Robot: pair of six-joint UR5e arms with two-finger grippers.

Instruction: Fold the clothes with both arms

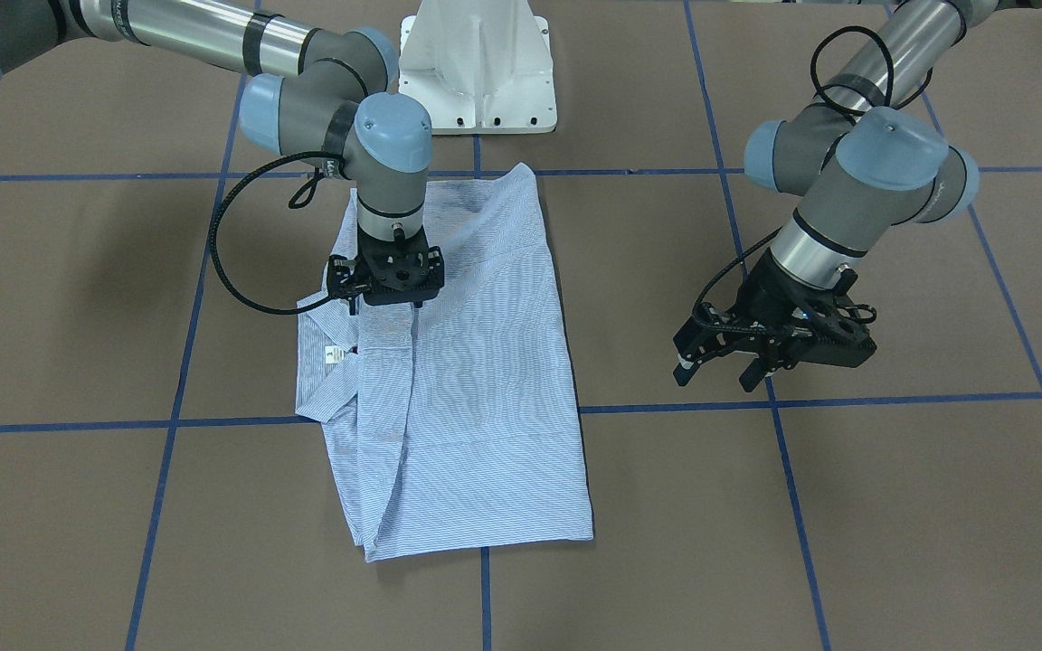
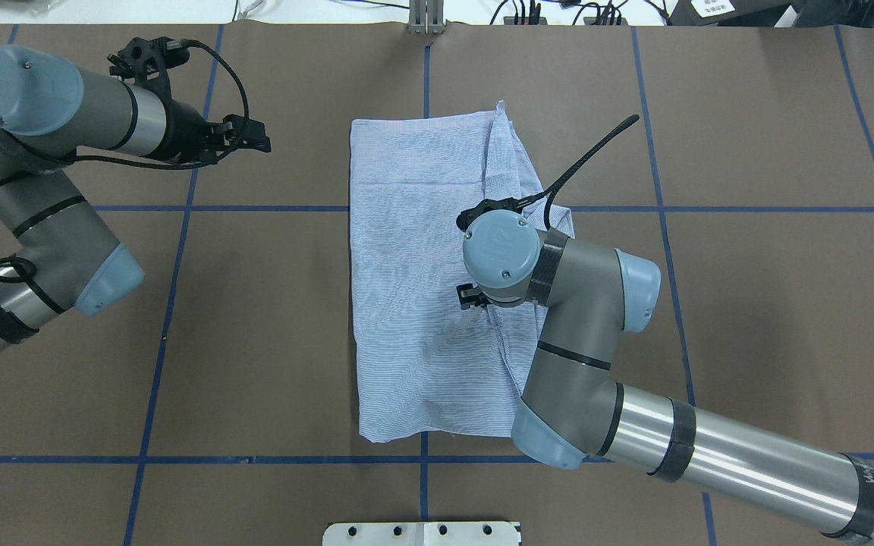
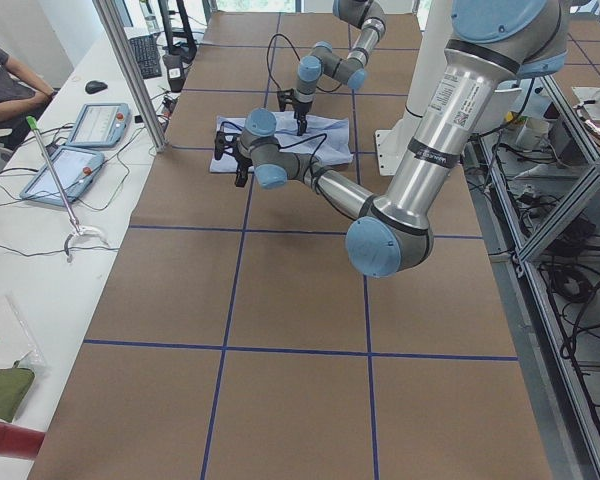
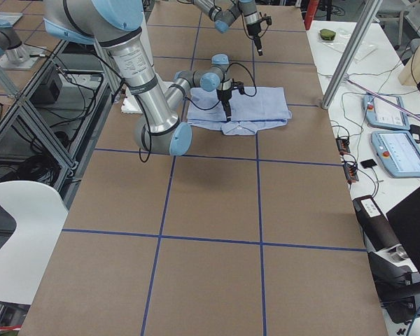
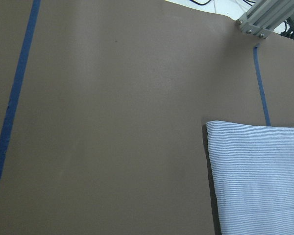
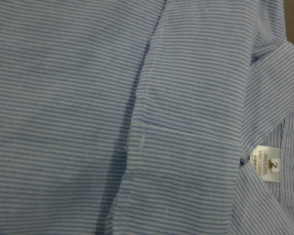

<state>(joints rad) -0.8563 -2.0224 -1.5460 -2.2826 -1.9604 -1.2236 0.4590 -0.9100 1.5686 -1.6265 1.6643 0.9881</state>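
Looking down at the brown table, you see the striped shirt lying flat in the middle, just in front of the white base. It is folded into a long shape, with one side turned over on top. Blue tape lines cross the table, and the shirt lies over some of them. The collar and the little white label are on the robot's right side of the shirt.

The right gripper points straight down over the shirt, close to the collar. You cannot tell if its fingers are apart or together, because the wrist hides them from above. You also cannot tell if it touches the cloth. Its wrist camera is filled with blue and white stripes, and you can read a "2" on the label.

The left gripper hangs over bare table on the robot's left side, well apart from the shirt. It is tilted, and its two fingers are spread wide with nothing between them. Its wrist camera shows mostly brown table, with one corner of the shirt at the bottom right.
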